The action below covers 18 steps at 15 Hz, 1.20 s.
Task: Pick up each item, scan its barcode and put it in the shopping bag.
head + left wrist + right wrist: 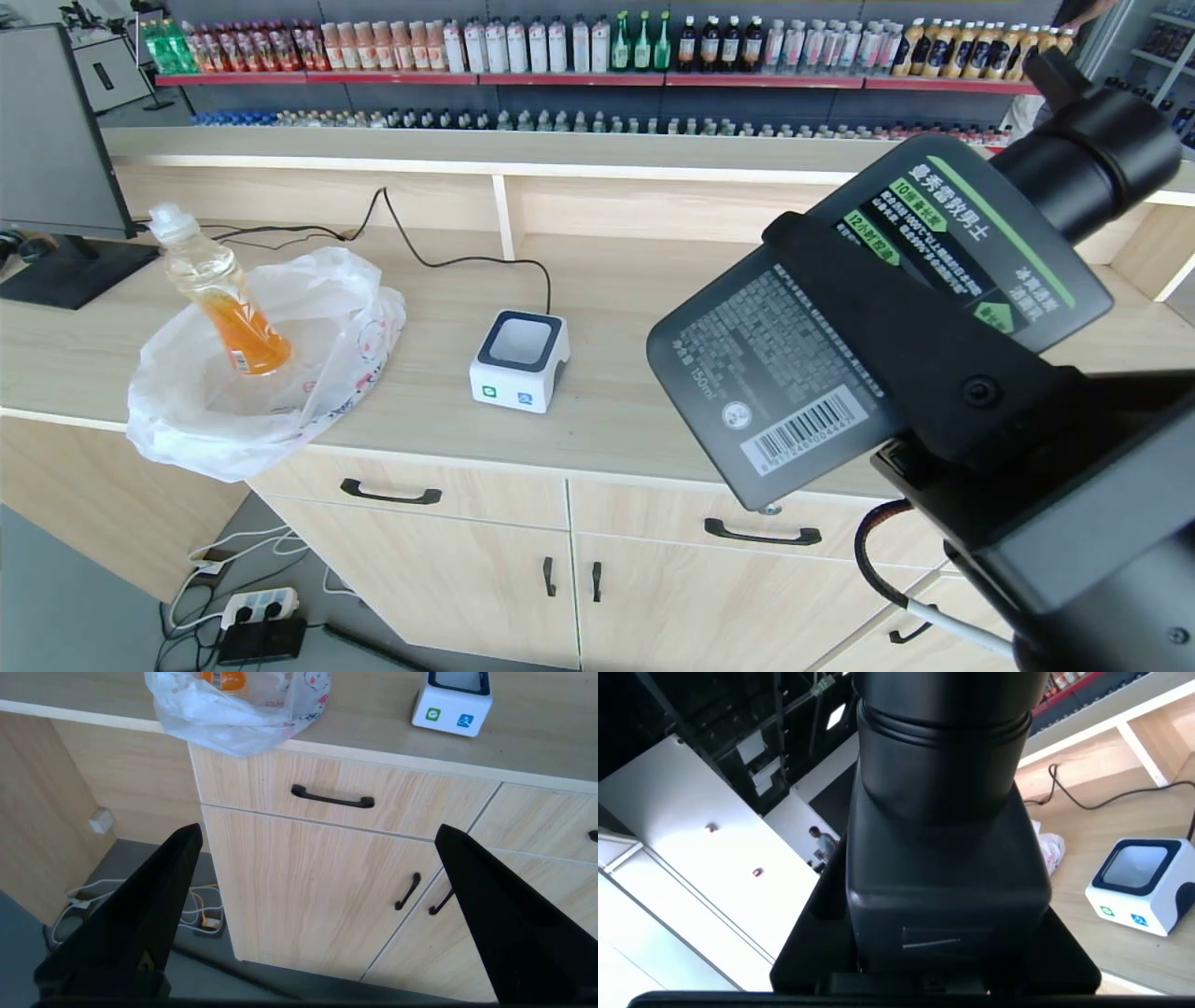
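My right gripper is pinching the flat black plastic bottle, up at the near right above the counter, barcode end nearest. My left gripper hangs spread wide, low before the wooden drawers. The white cube scanner sits mid-counter. Left of it, the white plastic shopping bag holds a clear bottle of orange drink.

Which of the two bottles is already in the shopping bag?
The orange drink bottle, leaning inside the bag; the black bottle is in the right gripper.
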Tool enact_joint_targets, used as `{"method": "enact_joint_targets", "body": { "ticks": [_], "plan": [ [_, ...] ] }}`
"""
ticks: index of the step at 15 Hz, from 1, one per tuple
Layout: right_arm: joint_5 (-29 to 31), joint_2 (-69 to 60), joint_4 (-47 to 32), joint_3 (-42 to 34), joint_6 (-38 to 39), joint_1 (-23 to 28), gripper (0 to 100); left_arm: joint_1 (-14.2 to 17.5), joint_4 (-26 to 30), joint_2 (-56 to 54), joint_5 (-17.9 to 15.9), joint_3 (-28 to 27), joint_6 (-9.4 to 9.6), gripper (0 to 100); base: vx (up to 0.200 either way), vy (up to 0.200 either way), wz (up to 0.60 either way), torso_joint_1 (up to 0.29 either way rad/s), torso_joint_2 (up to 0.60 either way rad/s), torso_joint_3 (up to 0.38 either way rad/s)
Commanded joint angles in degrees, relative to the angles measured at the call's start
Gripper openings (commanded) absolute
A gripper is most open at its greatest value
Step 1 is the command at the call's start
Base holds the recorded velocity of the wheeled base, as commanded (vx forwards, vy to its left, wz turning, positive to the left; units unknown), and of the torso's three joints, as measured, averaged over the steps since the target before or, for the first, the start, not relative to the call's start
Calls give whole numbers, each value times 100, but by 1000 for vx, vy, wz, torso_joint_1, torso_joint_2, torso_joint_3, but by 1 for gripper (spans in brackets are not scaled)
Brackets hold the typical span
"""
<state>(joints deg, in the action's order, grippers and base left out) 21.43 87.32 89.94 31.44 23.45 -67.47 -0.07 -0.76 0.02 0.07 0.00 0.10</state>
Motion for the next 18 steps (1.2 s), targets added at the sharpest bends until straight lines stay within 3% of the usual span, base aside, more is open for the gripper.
{"method": "enact_joint_targets", "body": {
  "ticks": [1, 9, 18],
  "plan": [
    [-7, 13, 6, -6, 1, -3, 0, 7, -4, -2, 1, 0, -1, 100, 0, 0, 0, 0, 0, 0],
    [-183, 22, 6, -41, -254, -20, 0, 7, -4, -2, 1, 0, -1, 100, 0, 0, 0, 0, 0, 0],
    [-429, -101, 6, -692, -693, 235, 0, -1, -4, -2, 1, 0, -1, 100, 0, 0, 0, 0, 0, 0]
  ]
}}
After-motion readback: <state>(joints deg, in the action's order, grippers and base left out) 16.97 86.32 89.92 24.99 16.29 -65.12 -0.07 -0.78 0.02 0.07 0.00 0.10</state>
